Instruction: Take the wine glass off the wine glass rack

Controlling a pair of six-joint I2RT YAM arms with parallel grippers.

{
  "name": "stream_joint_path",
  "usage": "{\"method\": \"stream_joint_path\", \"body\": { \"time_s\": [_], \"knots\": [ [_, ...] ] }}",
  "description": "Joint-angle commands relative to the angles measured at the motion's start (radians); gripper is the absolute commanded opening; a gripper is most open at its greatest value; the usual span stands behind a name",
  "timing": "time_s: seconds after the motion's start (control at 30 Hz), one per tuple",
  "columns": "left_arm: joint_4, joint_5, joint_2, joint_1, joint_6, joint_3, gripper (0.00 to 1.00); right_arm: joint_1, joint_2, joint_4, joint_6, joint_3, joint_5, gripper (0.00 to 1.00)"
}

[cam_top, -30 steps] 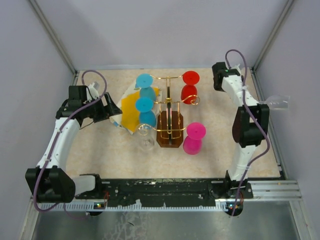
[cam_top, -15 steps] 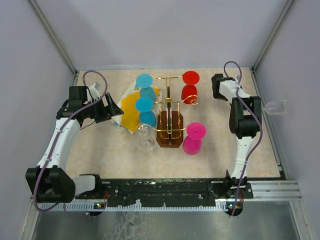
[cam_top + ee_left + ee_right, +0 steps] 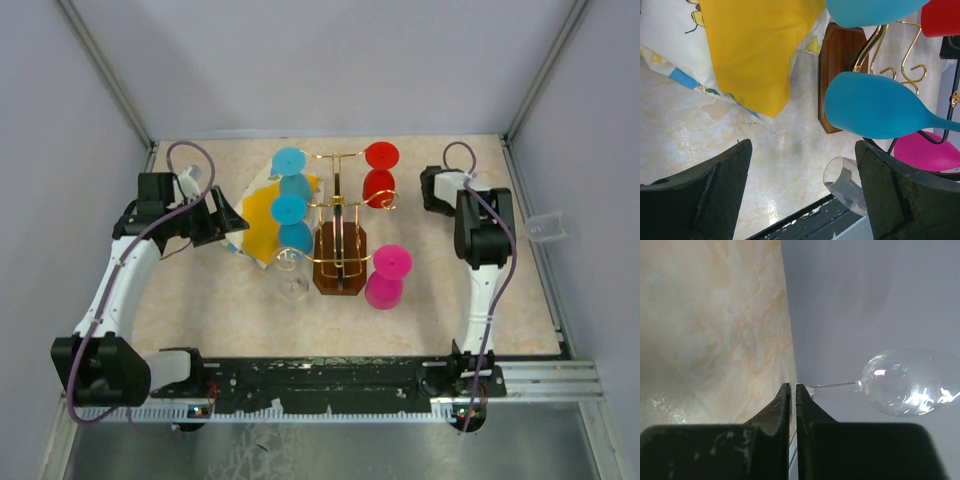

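Note:
The wine glass rack (image 3: pixel 340 200) is gold wire on a dark wooden base (image 3: pixel 340 258), mid-table. Two blue glasses (image 3: pixel 290 208), a red one (image 3: pixel 380 170), a pink one (image 3: pixel 388 275) and a clear one (image 3: pixel 291 275) hang on it. My right gripper (image 3: pixel 515 232) is shut on the foot of a clear wine glass (image 3: pixel 545 228), which is held sideways past the table's right edge. In the right wrist view its fingertips (image 3: pixel 792 386) pinch the foot, with the bowl (image 3: pixel 905 382) to the right. My left gripper (image 3: pixel 232 222) is open and empty beside the cloth; its wrist view (image 3: pixel 804 145) shows the rack base (image 3: pixel 840 65).
A yellow-and-white cloth (image 3: pixel 258 222) lies under the rack's left side, also in the left wrist view (image 3: pixel 755 50). Grey walls close in the table on three sides. The table's right edge (image 3: pixel 535 260) runs near the right arm.
The right arm has folded in, and the clear glass it holds has moved nearer and slightly left along the right wall. The left arm has not moved.

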Motion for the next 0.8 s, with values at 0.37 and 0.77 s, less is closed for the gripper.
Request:
{"method": "stream_joint_path", "body": {
  "time_s": [0.37,0.77],
  "knots": [
    [-0.005,0.035,-0.041,0.002,-0.008,-0.016,0.89,-0.003,0.075,0.002,0.045,-0.016,0.050,0.00],
    [-0.011,0.036,-0.044,0.002,-0.008,-0.025,0.89,-0.002,0.108,-0.022,0.072,0.004,0.024,0.00]
  ]
}}
